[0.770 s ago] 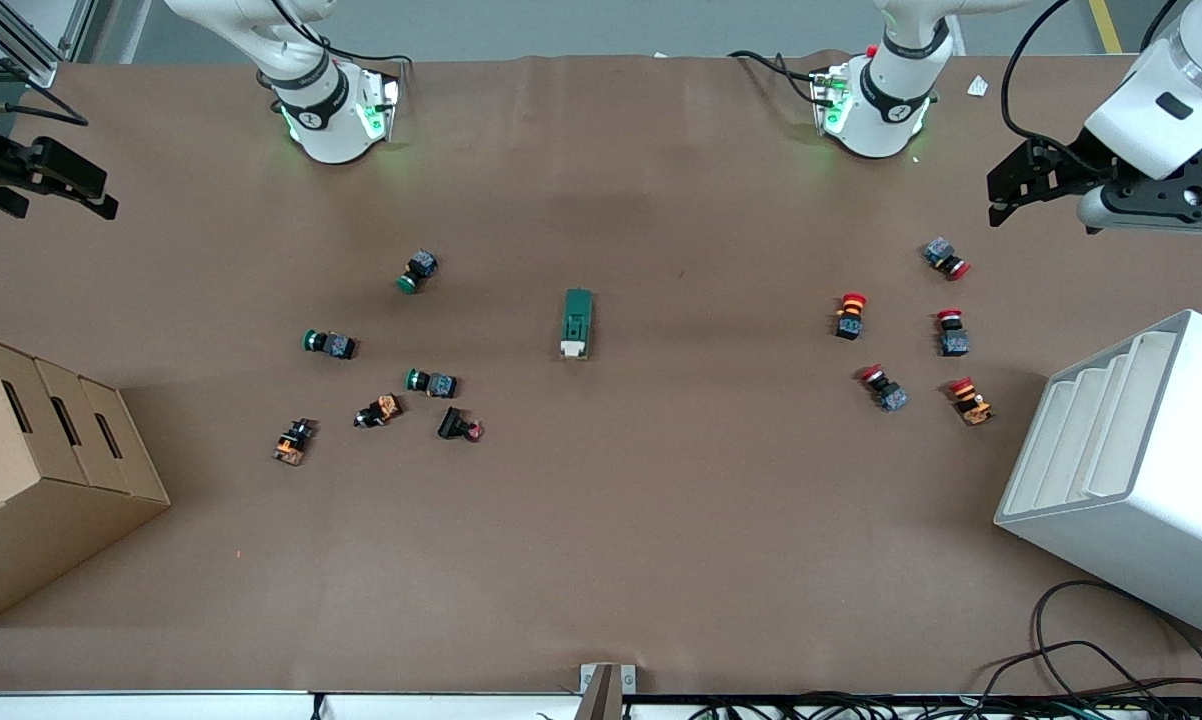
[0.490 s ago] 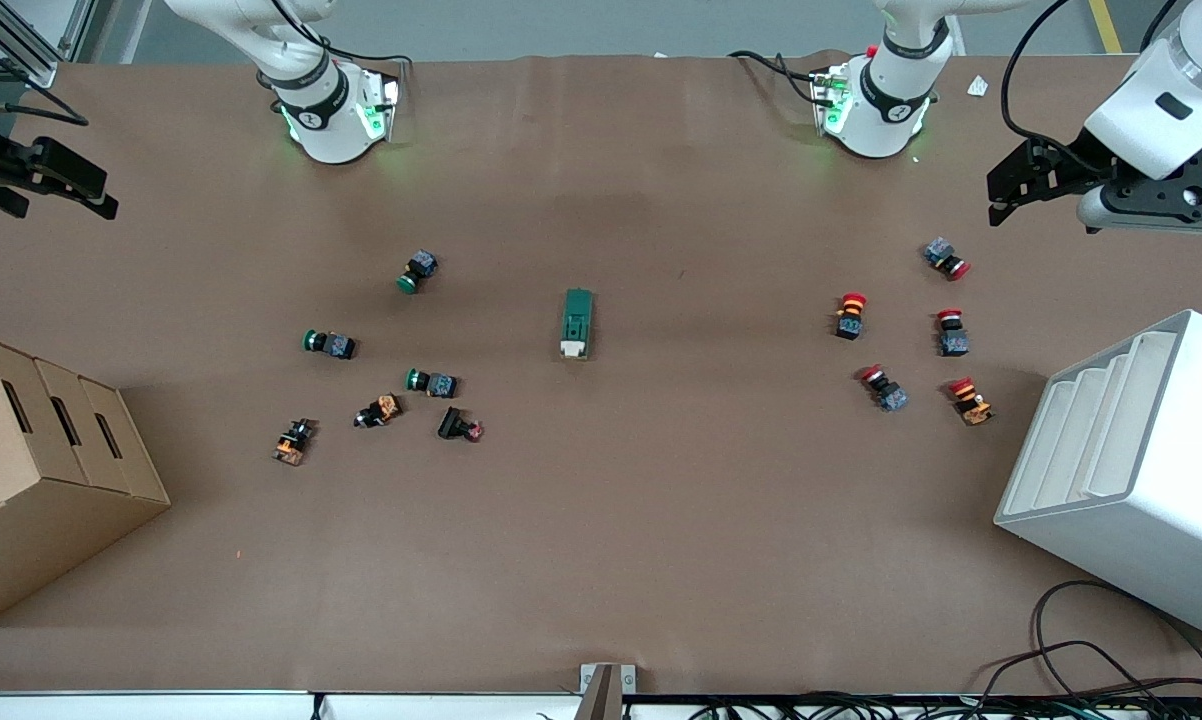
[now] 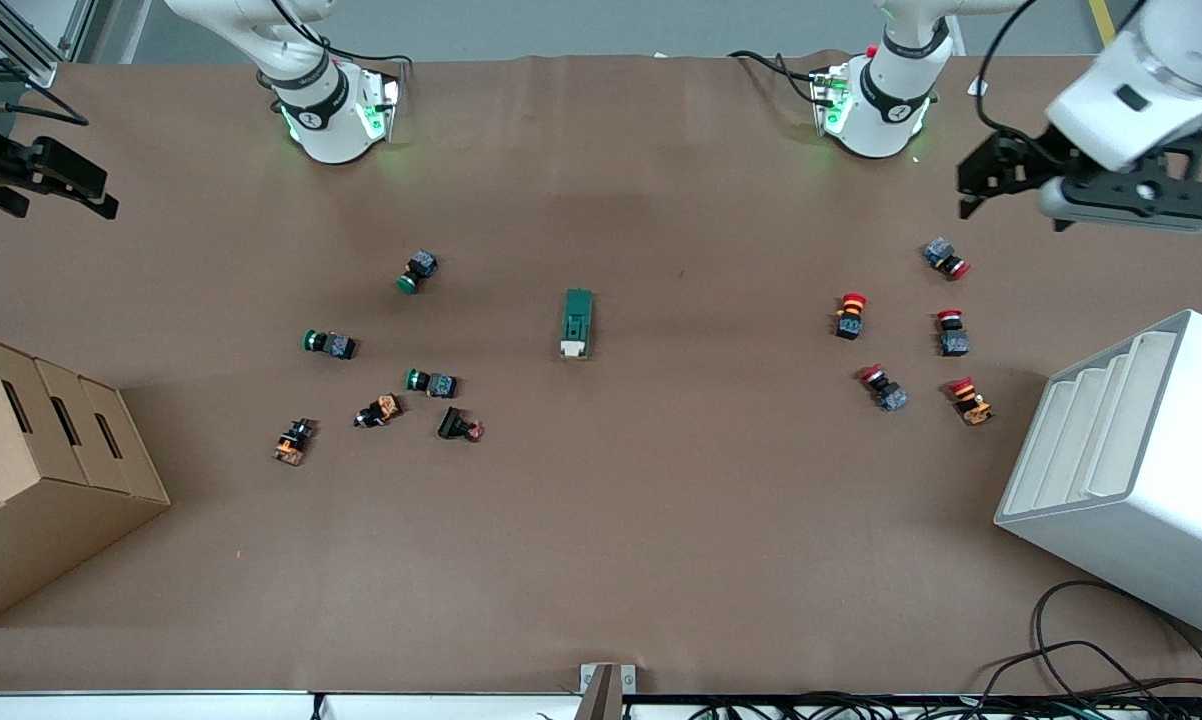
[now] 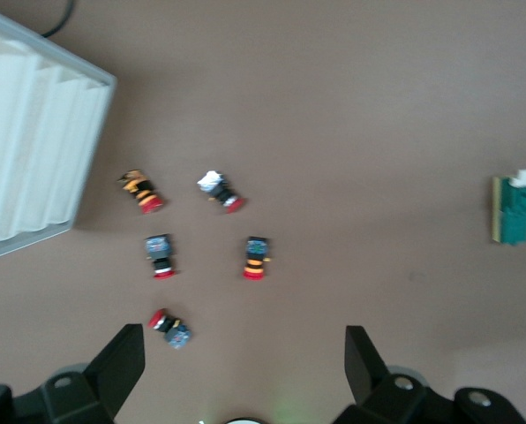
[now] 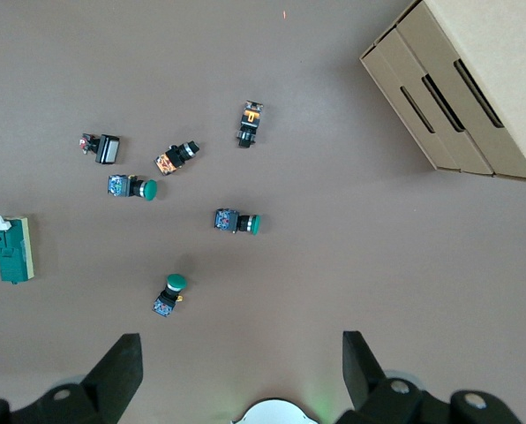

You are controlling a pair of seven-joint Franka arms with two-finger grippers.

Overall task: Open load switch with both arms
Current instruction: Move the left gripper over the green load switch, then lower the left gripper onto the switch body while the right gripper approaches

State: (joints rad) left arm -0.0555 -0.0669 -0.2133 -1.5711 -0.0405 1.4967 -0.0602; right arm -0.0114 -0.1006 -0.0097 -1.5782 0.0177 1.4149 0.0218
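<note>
While both jaws hang apart, load switch (image 3: 577, 323) lies midtable.

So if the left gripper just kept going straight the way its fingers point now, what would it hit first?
Probably bare table. The open left gripper points down near the red-capped push buttons, none squarely between its fingers; the nearest sits just off one finger, though depth is uncertain.
</note>
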